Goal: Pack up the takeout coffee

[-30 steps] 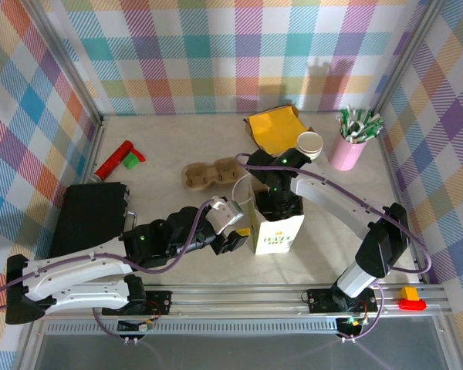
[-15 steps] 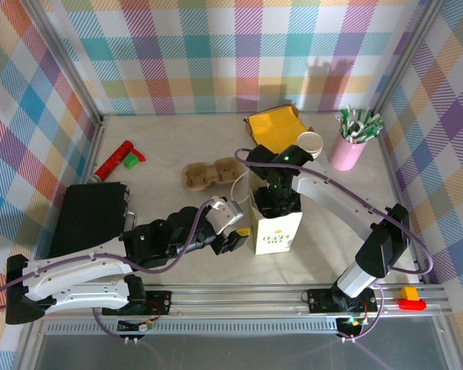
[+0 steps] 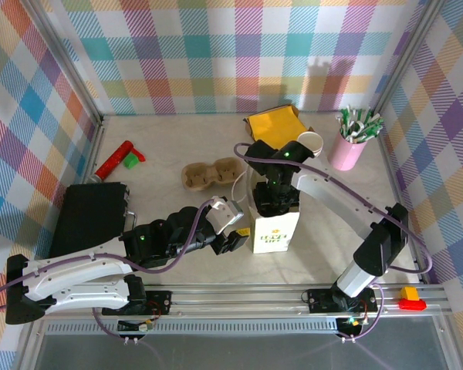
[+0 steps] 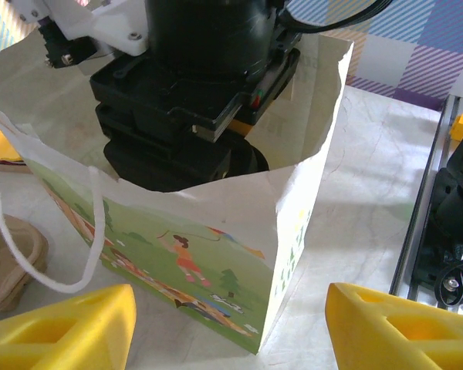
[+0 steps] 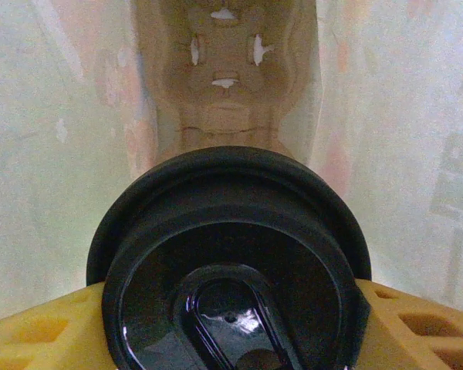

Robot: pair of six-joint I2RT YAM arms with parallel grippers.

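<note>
Takeout coffee [image 5: 231, 254] sits deep inside the paper bag [image 4: 216, 223], centre frame.
Right gripper [image 5: 231, 331] fingers clamp it on both sides; within the last second the wrist has edged up-frame, so placement looks nearly done. Left gripper [image 4: 231, 324] stands open, lower frame.

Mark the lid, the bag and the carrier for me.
lid [image 5: 230, 258]: right wrist view, top face.
bag [image 4: 185, 231]: left wrist view, printed front panel.
carrier [image 3: 207, 175]: top external view, its middle.

Pastel plaid walls [image 3: 216, 54] on three sides, pale marbled tabletop [image 3: 170, 139], aluminium rail [image 3: 239, 295] at near edge, even light
</note>
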